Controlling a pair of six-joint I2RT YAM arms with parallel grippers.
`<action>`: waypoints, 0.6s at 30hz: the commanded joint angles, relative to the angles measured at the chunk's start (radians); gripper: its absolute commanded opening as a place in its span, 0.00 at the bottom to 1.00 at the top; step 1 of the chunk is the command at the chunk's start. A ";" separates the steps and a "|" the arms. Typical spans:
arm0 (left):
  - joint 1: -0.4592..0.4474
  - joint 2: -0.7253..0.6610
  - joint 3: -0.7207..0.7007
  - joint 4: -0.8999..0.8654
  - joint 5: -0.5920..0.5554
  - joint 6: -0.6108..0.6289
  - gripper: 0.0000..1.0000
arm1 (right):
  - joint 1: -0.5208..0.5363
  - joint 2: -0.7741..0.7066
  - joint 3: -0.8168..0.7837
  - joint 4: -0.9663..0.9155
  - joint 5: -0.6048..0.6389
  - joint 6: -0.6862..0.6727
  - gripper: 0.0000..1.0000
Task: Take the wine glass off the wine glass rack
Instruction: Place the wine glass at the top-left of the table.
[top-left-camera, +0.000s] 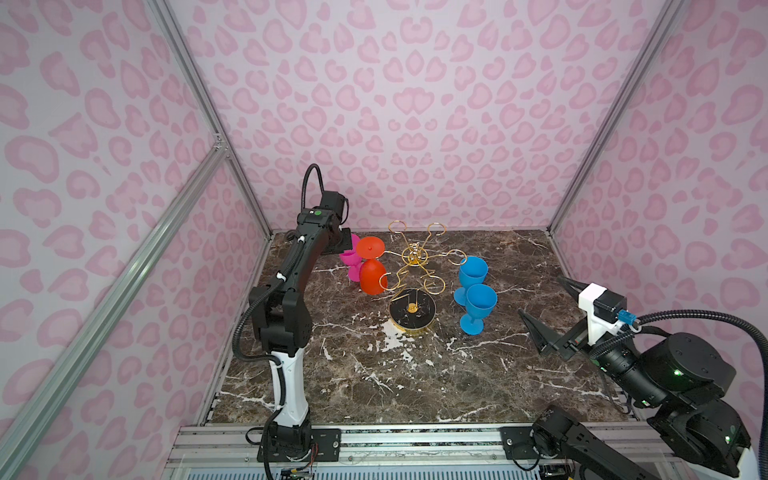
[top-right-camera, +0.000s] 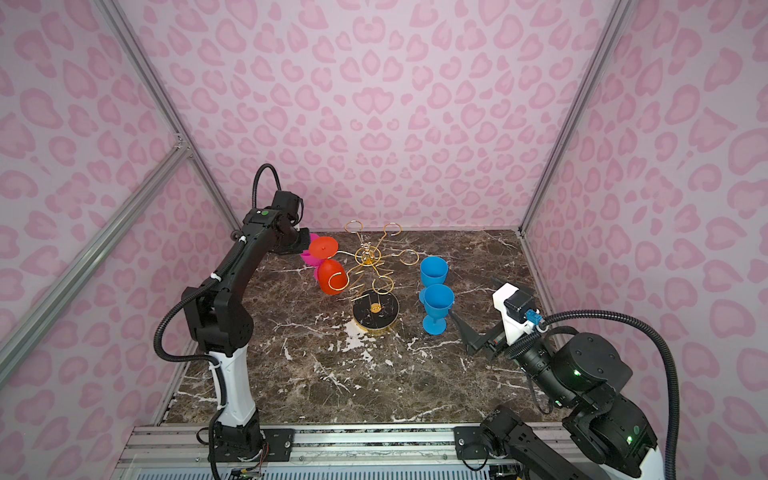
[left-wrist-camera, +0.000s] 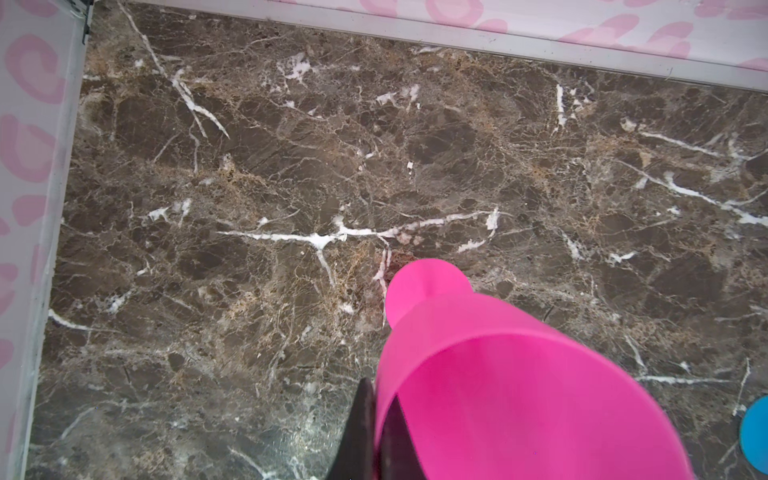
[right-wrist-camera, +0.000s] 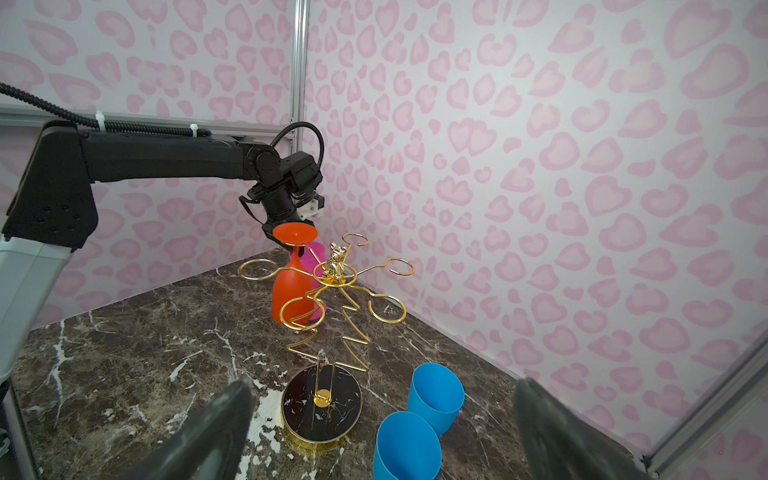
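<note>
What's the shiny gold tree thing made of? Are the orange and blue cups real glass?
The wine glass rack looks like thin metal wire with a polished gold finish, since it glints. Its round base looks black and marbled, maybe stone, maybe printed. The orange wine glass and blue wine glasses look like matte plastic or silicone, not glass: solid colour, not see-through.

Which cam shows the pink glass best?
Left wrist: pink glass looms large, left gripper shut on its rim. Both top views catch only a sliver beside the arm and orange glass; in right wrist the orange glass mostly hides it.
</note>
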 joint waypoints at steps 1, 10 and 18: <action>-0.001 0.049 0.066 -0.064 -0.028 0.032 0.03 | 0.000 -0.001 0.004 -0.003 0.005 0.014 1.00; -0.023 0.094 0.088 -0.092 -0.116 0.089 0.03 | 0.001 0.002 0.005 -0.006 0.003 0.022 0.99; -0.030 0.117 0.090 -0.092 -0.130 0.103 0.05 | 0.001 0.012 0.000 -0.003 -0.003 0.026 0.99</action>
